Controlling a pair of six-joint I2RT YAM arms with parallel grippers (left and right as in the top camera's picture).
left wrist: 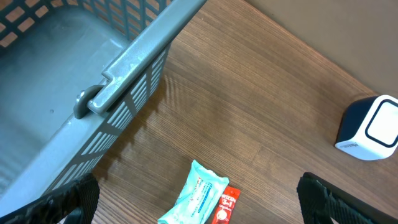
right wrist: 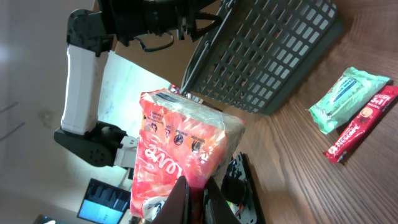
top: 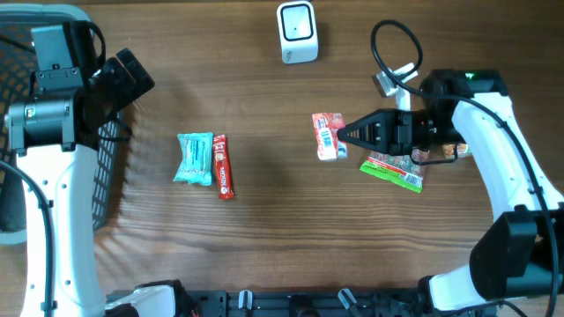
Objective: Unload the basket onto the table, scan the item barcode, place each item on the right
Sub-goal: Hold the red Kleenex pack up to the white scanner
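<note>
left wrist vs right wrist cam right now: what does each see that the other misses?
Left wrist only: the white scanner standing on the table, and the inside floor of the basket.
Right wrist only: the red snack packet pinched in the right pincer, with the left arm behind it.
Both: the basket, the teal packet, the red stick sachet lying beside it, and the table.
</note>
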